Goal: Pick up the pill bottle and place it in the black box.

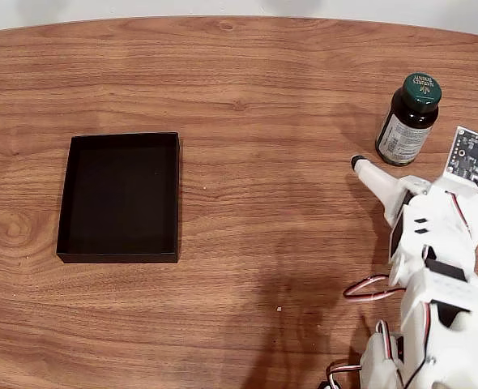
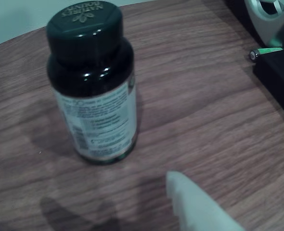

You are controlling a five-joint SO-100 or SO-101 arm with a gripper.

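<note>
In the fixed view there is one pill bottle [image 1: 408, 120], one black box [image 1: 120, 197] and one arm [image 1: 433, 275], all on a wooden desk [image 1: 247, 97]. The bottle stands upright near the desk's right edge, its dark green cap [image 1: 422, 91] with pale lettering facing up and its white-green label turned toward the lower left. The box lies flat on the left half of the desk, well apart from the bottle, with nothing inside it — its low thin walls frame a bare matte floor. The white arm enters from the lower right corner and reaches up toward the bottle; the gripper [image 1: 369, 172] shows one pale finger [image 1: 377, 177] with a dark tip pointing up and left, ending just below and to the left of the bottle without touching it. A small circuit board [image 1: 472, 154] sits on the arm just right of the bottle. Whether the jaws are apart or together cannot be told here, as a second finger is not made out. In the wrist view the single bottle [image 2: 95, 86] stands upright in the left half, close to the camera, its cap [image 2: 84, 21] at the top and the label facing the lens. One pale finger [image 2: 195, 204] rises from the bottom edge, to the right of the bottle and clear of it — nothing is held. At the upper right lie a dark block [image 2: 279, 77], a green-ended cylinder [image 2: 264, 52] and a grey rounded object [image 2: 272, 19], each counted once.
</note>
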